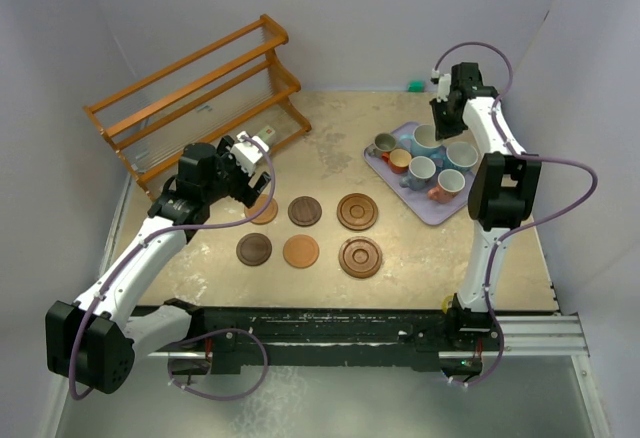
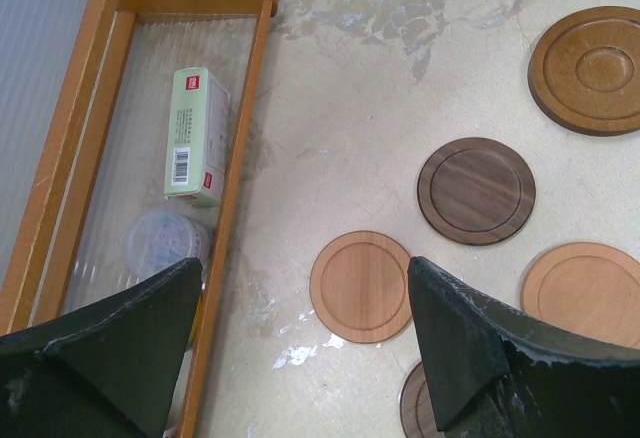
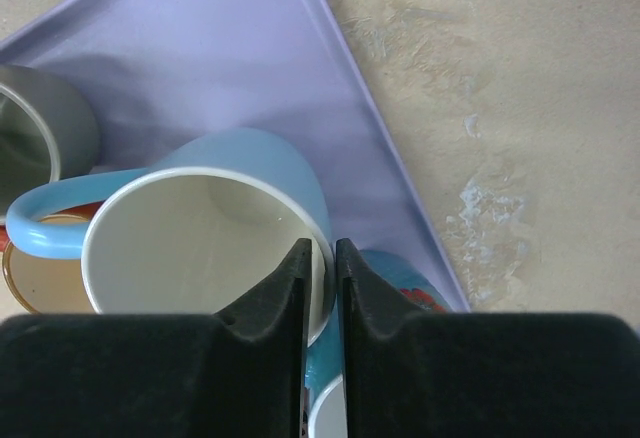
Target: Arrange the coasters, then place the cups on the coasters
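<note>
Six wooden coasters lie in two rows on the table: tan (image 1: 263,209), dark (image 1: 305,210) and large grooved (image 1: 357,211) behind, dark (image 1: 254,249), tan (image 1: 300,251) and large grooved (image 1: 360,257) in front. My left gripper (image 1: 255,186) (image 2: 303,263) hovers open over the tan coaster (image 2: 362,286), holding nothing. Several cups stand on the lavender tray (image 1: 430,210). My right gripper (image 1: 443,120) (image 3: 320,248) is shut on the rim of the light blue cup (image 1: 427,140) (image 3: 250,153), one finger inside and one outside.
A wooden rack (image 1: 200,98) (image 2: 240,158) stands at the back left, with a green box (image 2: 197,136) and a small round tub (image 2: 165,243) on its shelf. A grey-olive cup (image 3: 40,128) and a blue patterned cup (image 3: 400,283) crowd the held one.
</note>
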Tool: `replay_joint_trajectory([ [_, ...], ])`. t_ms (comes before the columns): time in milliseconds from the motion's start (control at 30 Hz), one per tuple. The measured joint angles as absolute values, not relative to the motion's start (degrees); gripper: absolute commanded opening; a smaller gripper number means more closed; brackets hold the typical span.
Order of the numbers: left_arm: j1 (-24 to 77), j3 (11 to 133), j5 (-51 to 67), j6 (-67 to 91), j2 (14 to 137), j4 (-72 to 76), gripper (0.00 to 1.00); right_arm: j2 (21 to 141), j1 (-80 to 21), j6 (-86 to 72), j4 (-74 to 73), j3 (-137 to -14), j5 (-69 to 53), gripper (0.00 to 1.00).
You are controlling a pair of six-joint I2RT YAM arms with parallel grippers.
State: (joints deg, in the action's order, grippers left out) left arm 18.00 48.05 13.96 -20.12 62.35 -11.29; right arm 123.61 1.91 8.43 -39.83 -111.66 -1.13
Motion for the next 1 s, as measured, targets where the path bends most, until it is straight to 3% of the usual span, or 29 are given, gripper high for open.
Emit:
replay_joint_trajectory([
  [300,18.0,48.1,13.9,-20.3,62.2,-11.2,0.80,124.4,1.9,8.0,-41.3,-114.5,-2.3,0.00],
  [1000,18.0,54.0,12.3,-22.0,63.9,-13.8,0.82,119.6,1.9,7.9,-44.3,-118.1,-4.2,0.00],
])
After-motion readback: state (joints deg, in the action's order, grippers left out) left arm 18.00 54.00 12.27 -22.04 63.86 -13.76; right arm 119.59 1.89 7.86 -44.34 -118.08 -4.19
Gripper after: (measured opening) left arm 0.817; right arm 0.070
